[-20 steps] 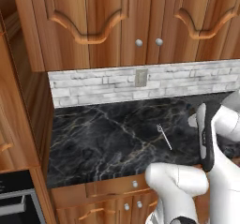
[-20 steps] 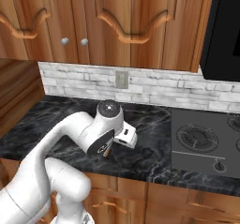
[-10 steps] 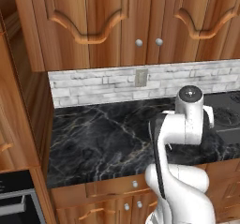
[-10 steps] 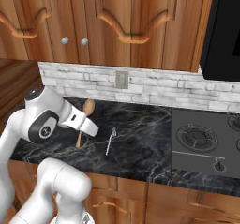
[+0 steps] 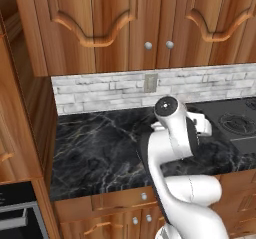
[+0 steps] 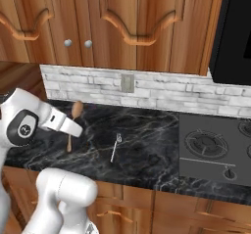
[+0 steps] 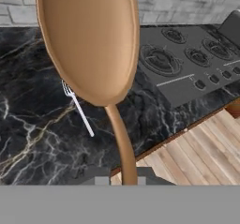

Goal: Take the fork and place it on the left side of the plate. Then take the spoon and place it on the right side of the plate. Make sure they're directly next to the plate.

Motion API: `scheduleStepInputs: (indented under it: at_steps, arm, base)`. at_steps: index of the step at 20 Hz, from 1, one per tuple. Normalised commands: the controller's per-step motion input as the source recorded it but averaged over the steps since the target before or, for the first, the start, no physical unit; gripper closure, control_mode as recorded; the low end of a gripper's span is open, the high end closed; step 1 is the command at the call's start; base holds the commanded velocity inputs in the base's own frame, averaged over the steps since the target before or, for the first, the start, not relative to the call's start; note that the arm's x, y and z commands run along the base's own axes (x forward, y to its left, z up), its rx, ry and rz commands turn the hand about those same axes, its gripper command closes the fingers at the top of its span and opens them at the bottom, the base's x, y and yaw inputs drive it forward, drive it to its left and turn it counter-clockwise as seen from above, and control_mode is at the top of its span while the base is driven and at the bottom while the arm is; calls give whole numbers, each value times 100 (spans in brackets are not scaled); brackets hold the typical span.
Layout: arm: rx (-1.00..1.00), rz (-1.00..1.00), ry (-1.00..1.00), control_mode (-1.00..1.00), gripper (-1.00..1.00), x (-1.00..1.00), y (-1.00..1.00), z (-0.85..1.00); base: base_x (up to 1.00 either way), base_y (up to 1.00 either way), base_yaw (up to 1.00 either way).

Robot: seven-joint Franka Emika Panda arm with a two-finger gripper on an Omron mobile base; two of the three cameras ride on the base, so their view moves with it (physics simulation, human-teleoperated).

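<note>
Got jaws pinching brown wooden spoon (image 7: 93, 45) by handle. Slim silver fork (image 6: 115, 148) lying loose on black marble bench (image 6: 147, 150). Reckon neither utensil placed yet.

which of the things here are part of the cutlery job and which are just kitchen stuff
Part of the job:
- fork, lying on the black counter
- wooden spoon, held by the hand

Just lying about:
- stove top
- wall outlet
- upper cabinets
- black counter
</note>
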Motion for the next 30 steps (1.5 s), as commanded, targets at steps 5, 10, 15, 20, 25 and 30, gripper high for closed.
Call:
scheduleStepInputs:
  at_steps: [5, 10, 15, 20, 25, 30]
  arm:
    - [0, 0, -2, 100, 100, -6, 0, -1]
    - [0, 0, 0, 100, 100, 0, 0, 0]
    - [0, 0, 0, 100, 100, 0, 0, 0]
    - [0, 0, 0, 100, 100, 0, 0, 0]
    - [0, 0, 0, 100, 100, 0, 0, 0]
    - [0, 0, 0, 100, 100, 0, 0, 0]
  base:
    - [-46, 0, 0]
    - [-77, -14, 0]
    - [-76, -38, -10]
    - [-39, -31, -46]
    - [-19, -26, -64]
    - [-6, -34, -71]
